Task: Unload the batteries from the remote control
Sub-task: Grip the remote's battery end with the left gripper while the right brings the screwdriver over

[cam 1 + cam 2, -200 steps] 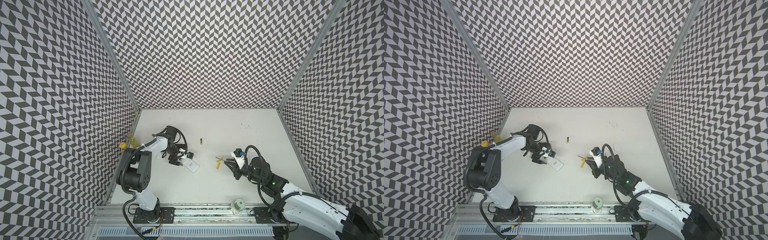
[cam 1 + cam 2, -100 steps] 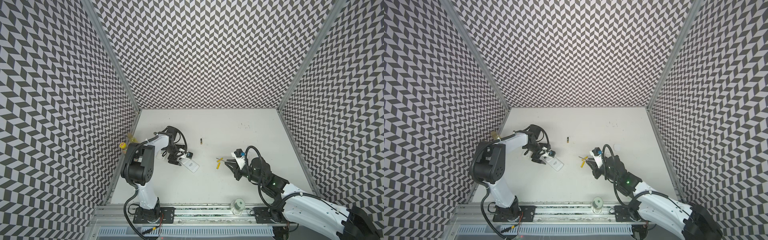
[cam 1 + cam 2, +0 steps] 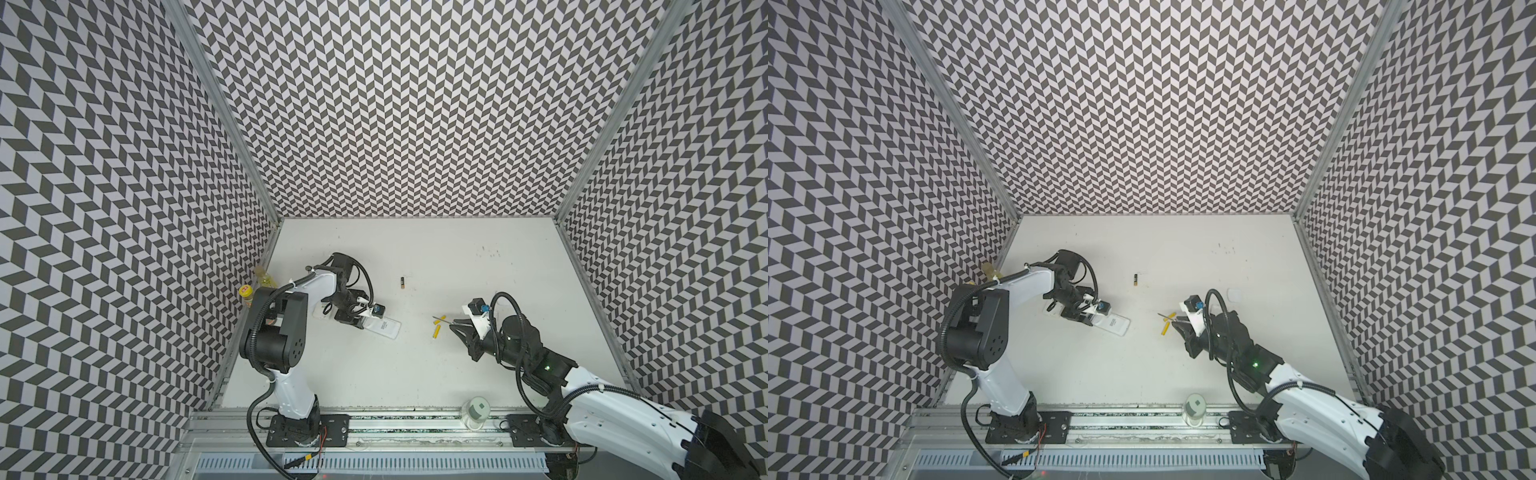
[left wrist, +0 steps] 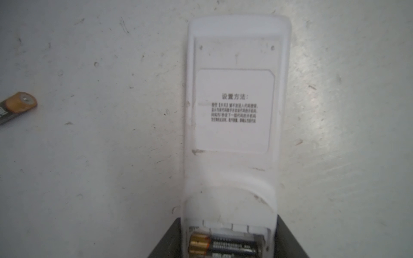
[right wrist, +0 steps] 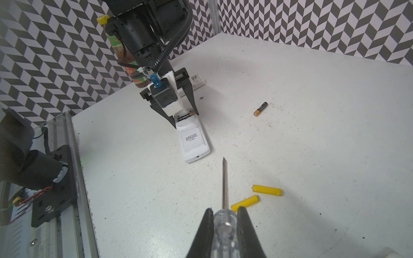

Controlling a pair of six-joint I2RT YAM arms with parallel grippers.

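Observation:
The white remote control [image 3: 384, 334] [image 3: 1115, 326] [image 4: 232, 111] [image 5: 193, 140] lies back-up left of the table's middle, its battery bay uncovered. One black battery with a gold end [image 4: 223, 245] [image 5: 185, 116] sits in the bay. My left gripper [image 3: 359, 326] [image 3: 1090, 322] [image 4: 228, 219] [image 5: 185, 120] straddles that end, its fingers against both sides. Another black battery [image 3: 402, 283] [image 3: 1136, 280] [image 5: 260, 109] lies loose farther back. Two yellow batteries [image 3: 436, 332] [image 3: 1166, 328] [image 5: 267, 190] lie by my right gripper [image 3: 455, 332] [image 3: 1181, 322] [image 5: 224, 214], which is shut on the clear handle of a screwdriver [image 5: 224, 183].
A sauce bottle with a yellow cap [image 3: 246, 293] [image 5: 116, 42] stands against the left wall. Behind my left gripper lies a flat white piece [image 5: 196, 81]. A small white piece [image 3: 1234, 296] lies beside the right arm. A clear jar [image 3: 476, 411] [image 3: 1194, 407] stands on the front rail.
My left gripper's jaws have narrowed onto the remote's battery end, and the left arm's elbow has swung. The right arm and the screwdriver have not moved.

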